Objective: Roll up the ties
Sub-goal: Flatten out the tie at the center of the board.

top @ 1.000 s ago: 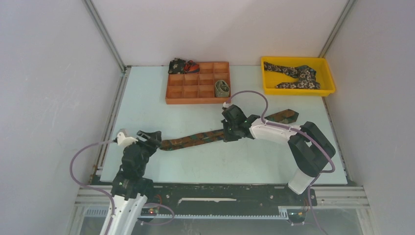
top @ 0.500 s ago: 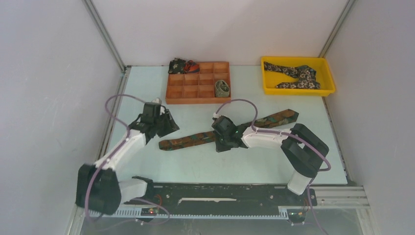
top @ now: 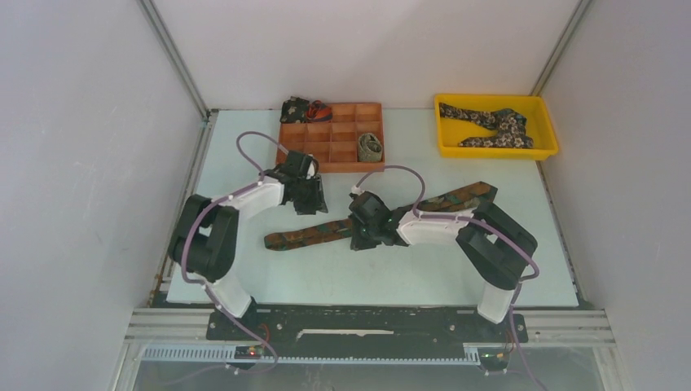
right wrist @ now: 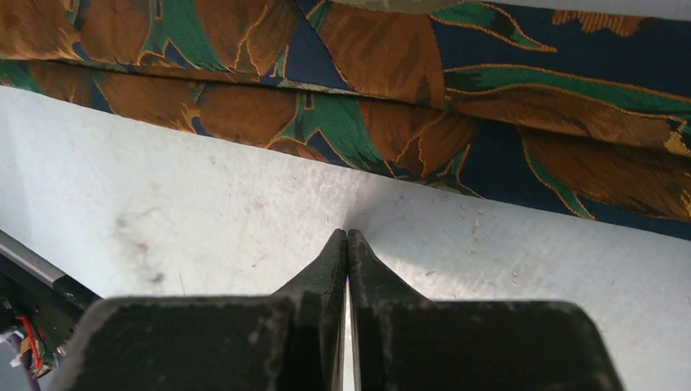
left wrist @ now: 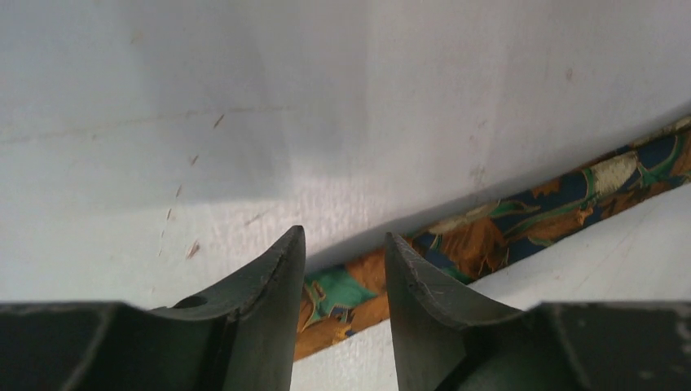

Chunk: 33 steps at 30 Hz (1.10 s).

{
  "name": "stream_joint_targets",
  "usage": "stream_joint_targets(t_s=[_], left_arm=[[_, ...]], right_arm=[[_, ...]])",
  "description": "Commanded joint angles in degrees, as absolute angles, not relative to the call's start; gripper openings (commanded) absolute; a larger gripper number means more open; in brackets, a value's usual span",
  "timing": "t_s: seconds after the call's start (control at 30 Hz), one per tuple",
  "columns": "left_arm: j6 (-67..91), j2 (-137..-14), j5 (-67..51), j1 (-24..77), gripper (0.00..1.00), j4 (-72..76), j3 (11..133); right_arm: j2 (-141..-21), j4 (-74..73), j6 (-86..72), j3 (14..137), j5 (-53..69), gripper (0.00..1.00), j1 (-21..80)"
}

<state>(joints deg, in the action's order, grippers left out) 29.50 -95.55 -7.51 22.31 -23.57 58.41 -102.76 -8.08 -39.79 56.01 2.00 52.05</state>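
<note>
A brown-rust tie (top: 424, 208) with green and blue leaves lies flat and slanted across the table, its narrow end at the left. My right gripper (top: 359, 235) is shut and empty. Its tips (right wrist: 348, 235) rest on the table at the tie's (right wrist: 367, 90) near edge, around mid-length. My left gripper (top: 308, 199) hovers behind the tie's left part. Its jaws (left wrist: 342, 235) stand open with nothing between them, and the tie (left wrist: 489, 236) shows beyond the fingertips. An olive rolled tie (top: 371, 147) sits in the orange tray (top: 287, 167). Another dark rolled tie (top: 297, 108) lies at the tray's back left corner.
The orange compartment tray stands just behind my left gripper. A yellow bin (top: 495, 151) at the back right holds a dark floral tie (top: 493, 126). Purple cables loop over both arms. Enclosure walls close in on the left, back and right.
My left arm has swung from the tie's left end across to the spot in front of the tray, its jaws narrowing. My right gripper has slid a little left along the tie.
</note>
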Motion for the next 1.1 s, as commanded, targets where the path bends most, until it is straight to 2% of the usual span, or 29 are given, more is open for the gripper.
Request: stream_joint_targets(t_s=[0.0, 0.4, 1.07], left_arm=[[27.0, -100.3, -6.3, 24.1, 0.45, -25.4, 63.7], [25.7, -106.1, -4.1, 27.9, 0.39, -30.5, 65.6], [27.5, -100.9, -6.9, 32.8, 0.34, -34.8, 63.2]], right_arm=[[-106.3, -9.0, -39.9, 56.4, 1.8, 0.03, 51.5], [-109.6, -7.3, -39.3, 58.0, 4.7, 0.02, 48.6], [-111.9, -5.9, -39.4, 58.2, 6.5, 0.02, 47.3]])
